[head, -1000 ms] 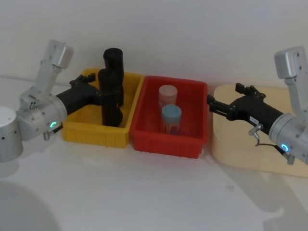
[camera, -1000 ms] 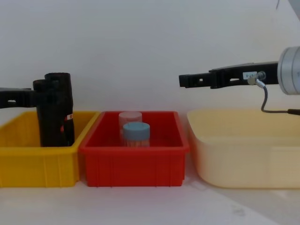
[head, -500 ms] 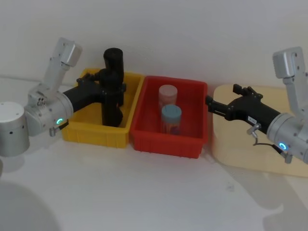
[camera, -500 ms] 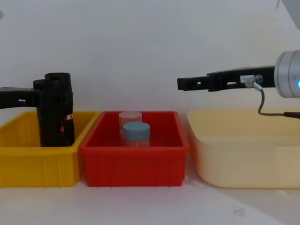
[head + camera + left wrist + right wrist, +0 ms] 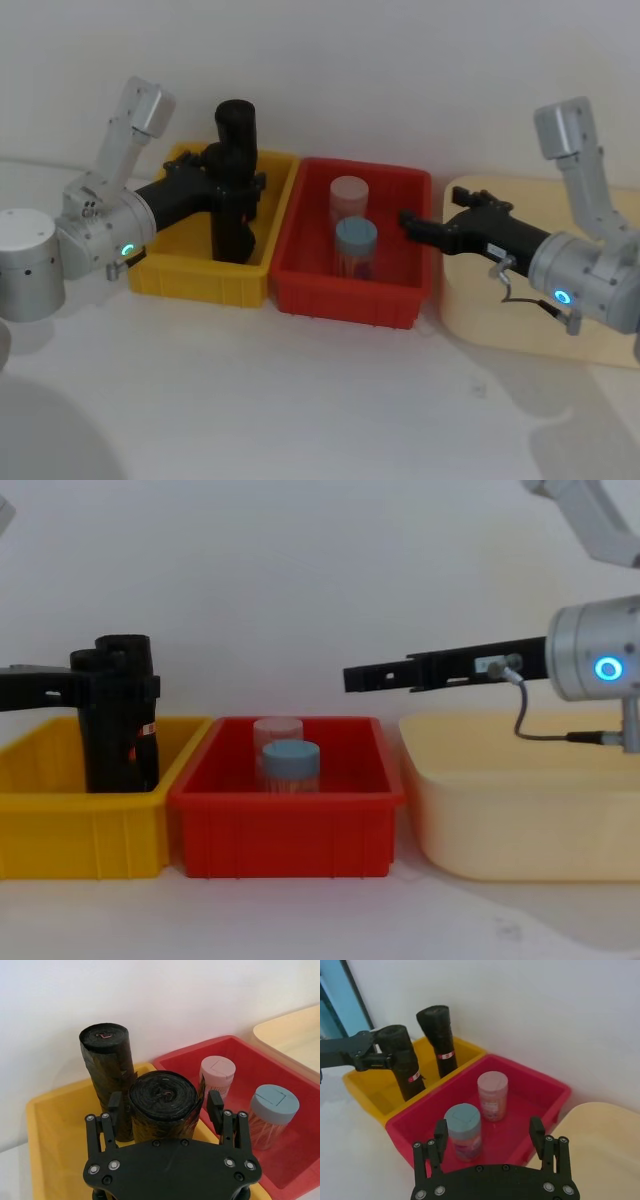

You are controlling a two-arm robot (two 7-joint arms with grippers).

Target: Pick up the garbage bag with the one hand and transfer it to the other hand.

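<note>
Desk (image 5: 300, 400): open in front of the bins.
Cream tub (image 5: 520, 810): cut off at the edge.
Red bin (image 5: 285, 830): beneath right gripper (image 5: 410, 222), jaws released, empty.
Yellow bin (image 5: 190, 275): holds garbage bag (image 5: 162, 1110), upright between left gripper (image 5: 232, 185) jaws; grip unclear.
Second roll (image 5: 105, 1060): just behind.

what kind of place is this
Probably a robot lab bench: white table, yellow bin, red bin and cream tub, left gripper at the garbage bag, right gripper above the red bin.
</note>
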